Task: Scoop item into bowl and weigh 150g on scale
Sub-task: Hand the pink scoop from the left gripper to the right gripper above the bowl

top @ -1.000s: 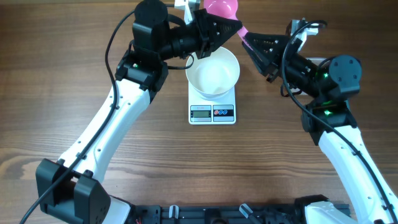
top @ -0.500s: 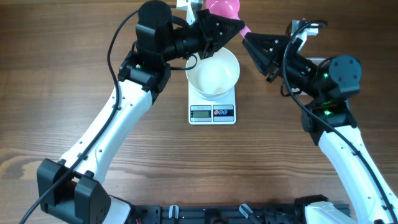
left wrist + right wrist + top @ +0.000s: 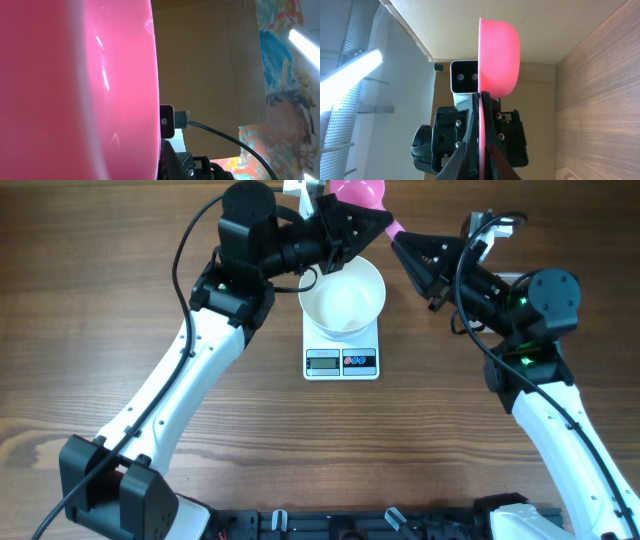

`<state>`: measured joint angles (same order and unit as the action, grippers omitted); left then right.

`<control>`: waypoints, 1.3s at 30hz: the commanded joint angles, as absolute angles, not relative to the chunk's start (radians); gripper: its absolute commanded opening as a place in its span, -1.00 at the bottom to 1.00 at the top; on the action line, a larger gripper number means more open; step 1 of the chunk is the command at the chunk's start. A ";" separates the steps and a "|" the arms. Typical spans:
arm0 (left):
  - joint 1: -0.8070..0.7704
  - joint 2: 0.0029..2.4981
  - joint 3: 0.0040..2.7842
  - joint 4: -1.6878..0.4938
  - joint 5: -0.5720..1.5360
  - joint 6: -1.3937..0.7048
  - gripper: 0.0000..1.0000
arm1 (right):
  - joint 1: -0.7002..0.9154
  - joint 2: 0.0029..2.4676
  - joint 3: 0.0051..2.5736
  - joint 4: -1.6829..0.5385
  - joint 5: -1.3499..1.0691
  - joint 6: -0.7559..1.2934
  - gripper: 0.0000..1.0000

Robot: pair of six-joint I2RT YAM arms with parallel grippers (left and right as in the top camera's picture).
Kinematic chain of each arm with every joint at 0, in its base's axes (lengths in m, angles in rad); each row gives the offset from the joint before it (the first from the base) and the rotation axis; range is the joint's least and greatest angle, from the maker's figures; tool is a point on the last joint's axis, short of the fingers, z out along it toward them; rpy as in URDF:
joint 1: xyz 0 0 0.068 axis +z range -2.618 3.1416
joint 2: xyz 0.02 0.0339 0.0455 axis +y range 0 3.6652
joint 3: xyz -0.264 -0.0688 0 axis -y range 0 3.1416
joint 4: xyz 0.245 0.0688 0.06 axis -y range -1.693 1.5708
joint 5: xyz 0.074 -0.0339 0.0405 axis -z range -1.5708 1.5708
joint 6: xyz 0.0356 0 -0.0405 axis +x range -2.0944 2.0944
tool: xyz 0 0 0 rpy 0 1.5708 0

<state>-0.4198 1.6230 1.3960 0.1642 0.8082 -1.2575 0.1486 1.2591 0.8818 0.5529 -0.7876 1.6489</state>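
Observation:
A pink scoop (image 3: 358, 192) hangs in the air above the far edge of the table, behind the white bowl (image 3: 342, 295). The bowl stands on the white scale (image 3: 342, 362) and looks empty. My left gripper (image 3: 383, 222) is shut on the scoop from the left. My right gripper (image 3: 398, 243) comes in from the right, its jaws closing on the thin pink handle. In the right wrist view the scoop (image 3: 499, 55) stands on edge, its handle between my right gripper's (image 3: 481, 139) jaws. The scoop's cup (image 3: 75, 90) fills the left half of the left wrist view. The item is out of view.
The scale's display and button panel (image 3: 342, 361) face the near side of the wooden table (image 3: 120, 330). Both arms reach over the far middle. A cardboard wall (image 3: 535, 25) stands behind the table.
My right gripper's jaws have narrowed onto the scoop handle. The left arm shifted slightly to the right with the scoop, then held still.

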 commanded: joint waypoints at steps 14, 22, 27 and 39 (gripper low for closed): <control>-0.424 1.620 1.406 0.163 0.802 -1.234 -0.64 | 0.145 1.270 0.902 0.529 -0.753 1.550 -0.91; -0.424 1.620 1.406 0.163 0.802 -1.181 -0.60 | 0.145 1.270 0.908 0.522 -0.843 1.362 -0.91; -0.424 1.620 1.406 0.163 0.797 -1.182 -0.38 | 0.145 1.270 0.910 0.523 -0.904 1.406 -0.91; -0.424 1.620 1.406 0.163 0.794 -1.186 -0.92 | 0.145 1.270 0.910 0.566 -0.925 1.475 -0.81</control>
<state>-0.4236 1.6226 1.3960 0.1642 0.8112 -1.2018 0.1406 1.2663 0.8822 0.5480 -0.8803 1.4685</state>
